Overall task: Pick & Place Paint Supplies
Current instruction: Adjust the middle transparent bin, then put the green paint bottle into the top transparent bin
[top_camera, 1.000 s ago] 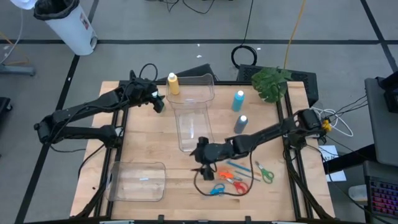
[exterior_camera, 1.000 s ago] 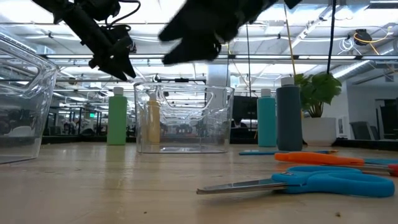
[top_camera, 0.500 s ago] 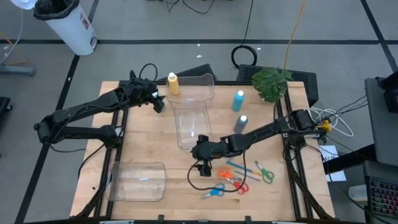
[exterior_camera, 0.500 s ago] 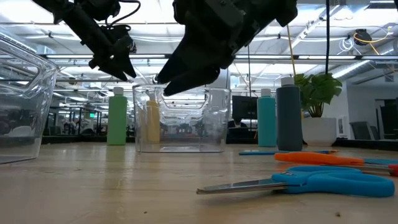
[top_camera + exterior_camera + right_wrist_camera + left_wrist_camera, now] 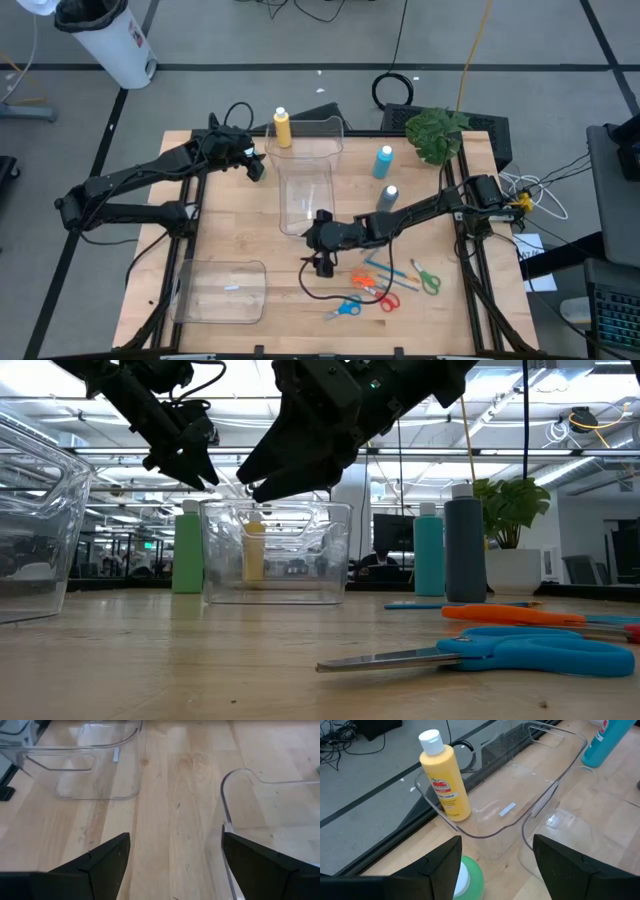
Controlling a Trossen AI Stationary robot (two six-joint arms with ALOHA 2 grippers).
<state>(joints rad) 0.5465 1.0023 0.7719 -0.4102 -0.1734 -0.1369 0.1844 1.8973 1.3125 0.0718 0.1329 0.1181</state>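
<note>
- The paint bottles look like small squeezy plastic, probably light and a bit slick, so I'd grab one around the round body under the white cap, not the cap itself.
- The brushes look thin, stiff and very light. They lie flat on the desk, so they'd likely roll or skid; pinching across the middle of the handle seems safest.
- Left gripper [image 5: 256, 168] hovers at the back left of the desk with its fingers apart and nothing in them. The wrist view shows it right over the green bottle [image 5: 466, 879].
- Right gripper [image 5: 321, 264] hangs mid-desk, just at the near end of the middle bin, fingers spread wide and empty.
- Bottle count is four: yellow bottle [image 5: 283, 127] at the back edge in the rear bin, light blue bottle [image 5: 384, 161] and grey-blue bottle [image 5: 388, 198] standing right of the bins, and the green one, mostly hidden under the left arm from above but clear in the low view.
- Brushes [image 5: 385, 270] lie in a loose pile at the front right, mixed in with the scissors. I can make out blue and orange handles but can't count them for sure.
- Clear bins: three. One is the rear bin [image 5: 322, 150], then the middle bin [image 5: 306, 197], then a front left bin [image 5: 221, 292]. All but the rear bin look empty.
- Scissors: looks like four pairs, blue scissors [image 5: 343, 308], an orange pair, a red pair [image 5: 385, 300] and a green pair [image 5: 428, 280].
</note>
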